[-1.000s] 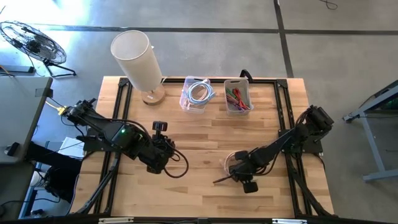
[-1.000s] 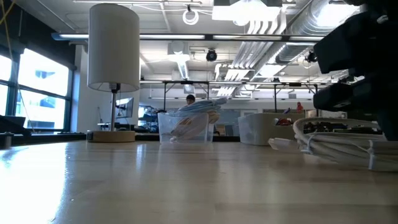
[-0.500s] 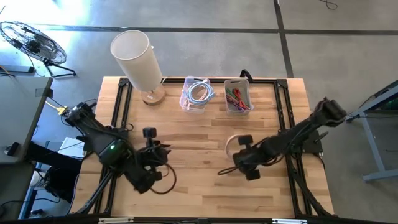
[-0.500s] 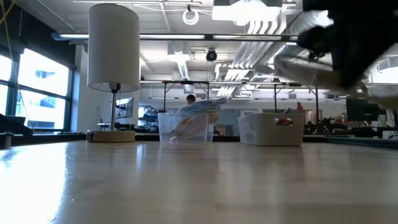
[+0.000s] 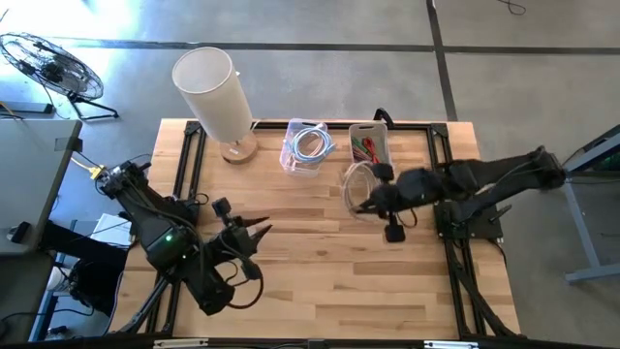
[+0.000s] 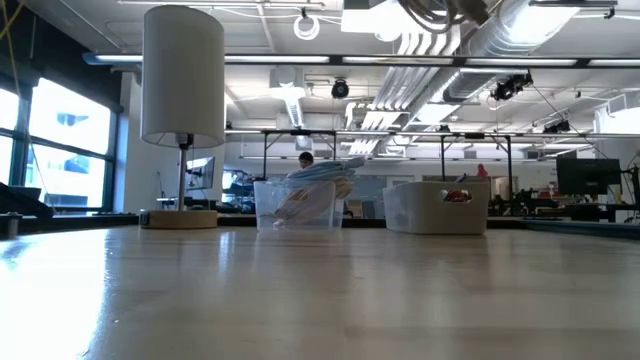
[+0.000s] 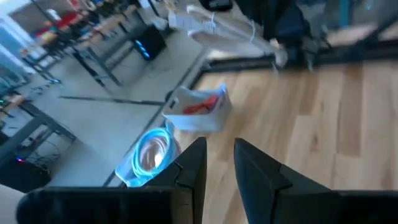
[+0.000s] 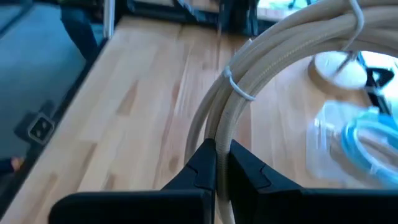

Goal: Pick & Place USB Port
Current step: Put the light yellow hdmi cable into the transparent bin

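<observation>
A coil of beige cable [image 5: 359, 184], bound with a white tie [image 8: 239, 92], hangs in the air in my right gripper [image 5: 372, 202], just near of a clear bin with red cables [image 5: 370, 151]. The gripper is shut on the coil. A second clear bin [image 5: 307, 147] to the left holds a blue cable coil. My left gripper [image 5: 256, 231] is open and empty over the table's left middle; its two fingers [image 7: 190, 167] show with a gap between them. My right gripper pinches several strands of the coil's loop [image 8: 219, 130] between its two fingers. The fingers slant down from the table's right and lie across the strands. The coil stands out ahead of the fingers, lifted clear of the table.
A white-shaded lamp [image 5: 215, 89] stands on its wooden base at the far left. The two bins sit side by side at the far middle. Bare wood lies between the arms and along the near edge.
My right gripper has lifted the coil off the table at the near right and carried it up and toward the far edge, to the bin with red cables. My left arm has turned and risen.
</observation>
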Controlling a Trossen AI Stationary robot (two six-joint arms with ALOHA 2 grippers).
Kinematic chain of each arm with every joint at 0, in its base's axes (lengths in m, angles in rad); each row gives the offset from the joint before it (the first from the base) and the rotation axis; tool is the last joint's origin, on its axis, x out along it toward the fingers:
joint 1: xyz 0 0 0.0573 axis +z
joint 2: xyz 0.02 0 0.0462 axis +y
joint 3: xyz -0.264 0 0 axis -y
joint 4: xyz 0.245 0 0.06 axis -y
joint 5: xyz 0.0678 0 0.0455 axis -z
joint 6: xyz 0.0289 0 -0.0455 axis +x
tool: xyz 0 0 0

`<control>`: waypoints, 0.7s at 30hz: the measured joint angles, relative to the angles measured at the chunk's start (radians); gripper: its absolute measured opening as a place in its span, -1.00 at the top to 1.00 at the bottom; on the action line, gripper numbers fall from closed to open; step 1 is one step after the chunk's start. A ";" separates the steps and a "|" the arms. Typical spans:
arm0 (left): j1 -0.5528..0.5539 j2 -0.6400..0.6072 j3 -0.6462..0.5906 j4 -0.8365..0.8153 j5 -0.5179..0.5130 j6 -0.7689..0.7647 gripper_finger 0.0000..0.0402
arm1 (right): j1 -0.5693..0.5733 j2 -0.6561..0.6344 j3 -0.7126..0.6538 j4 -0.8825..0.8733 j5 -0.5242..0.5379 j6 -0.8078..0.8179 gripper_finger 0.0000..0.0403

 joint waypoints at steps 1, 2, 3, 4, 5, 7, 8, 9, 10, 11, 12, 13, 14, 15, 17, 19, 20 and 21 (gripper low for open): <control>0.001 0.002 0.001 0.011 -0.024 -0.001 0.61 | -0.026 -0.003 0.004 0.005 -0.026 -0.016 0.95; 0.000 0.005 0.001 0.013 -0.051 -0.003 0.61 | -0.056 -0.003 0.008 0.002 -0.052 -0.040 0.95; 0.000 0.007 0.001 0.012 -0.067 -0.003 0.61 | -0.084 0.000 0.013 0.004 -0.069 -0.062 0.95; 0.000 0.009 0.001 0.013 -0.077 -0.003 0.61 | -0.115 0.007 0.018 0.010 -0.083 -0.078 0.95; 0.000 0.009 0.001 0.013 -0.086 -0.004 0.61 | -0.146 0.016 0.021 0.015 -0.097 -0.091 0.95; 0.000 0.009 0.001 0.011 -0.092 -0.003 0.61 | -0.206 0.046 0.028 0.012 -0.121 -0.111 0.95; 0.000 0.009 0.001 0.007 -0.092 -0.003 0.61 | -0.236 0.066 0.031 0.015 -0.137 -0.118 0.95; 0.000 0.009 0.001 -0.001 -0.092 -0.003 0.61 | -0.263 0.086 0.036 0.022 -0.155 -0.134 0.95; 0.000 0.009 0.001 -0.016 -0.093 -0.003 0.61 | -0.289 0.109 0.043 0.027 -0.174 -0.147 0.95; 0.000 0.009 0.001 -0.031 -0.094 -0.004 0.61 | -0.312 0.133 0.052 0.032 -0.190 -0.159 0.95; 0.000 0.009 0.001 -0.048 -0.095 -0.004 0.61 | -0.333 0.157 0.063 0.037 -0.202 -0.166 0.95; 0.000 0.009 0.001 -0.069 -0.095 -0.004 0.61 | -0.353 0.184 0.075 0.043 -0.215 -0.175 0.95; 0.000 0.009 0.001 -0.091 -0.095 -0.004 0.61 | -0.371 0.212 0.090 0.049 -0.227 -0.185 0.95; 0.000 0.009 0.001 -0.110 -0.095 -0.004 0.61 | -0.386 0.242 0.107 0.050 -0.237 -0.192 0.95; 0.006 0.009 0.001 -0.151 -0.095 -0.007 0.61 | -0.415 0.308 0.149 0.036 -0.257 -0.211 0.95; 0.016 0.009 0.001 -0.177 -0.095 -0.008 0.61 | -0.440 0.379 0.205 0.012 -0.285 -0.234 0.95; 0.022 0.009 0.001 -0.185 -0.095 -0.008 0.61 | -0.451 0.415 0.242 -0.014 -0.290 -0.238 0.95; 0.029 0.009 0.001 -0.193 -0.096 -0.008 0.61 | -0.460 0.451 0.282 -0.043 -0.290 -0.247 0.95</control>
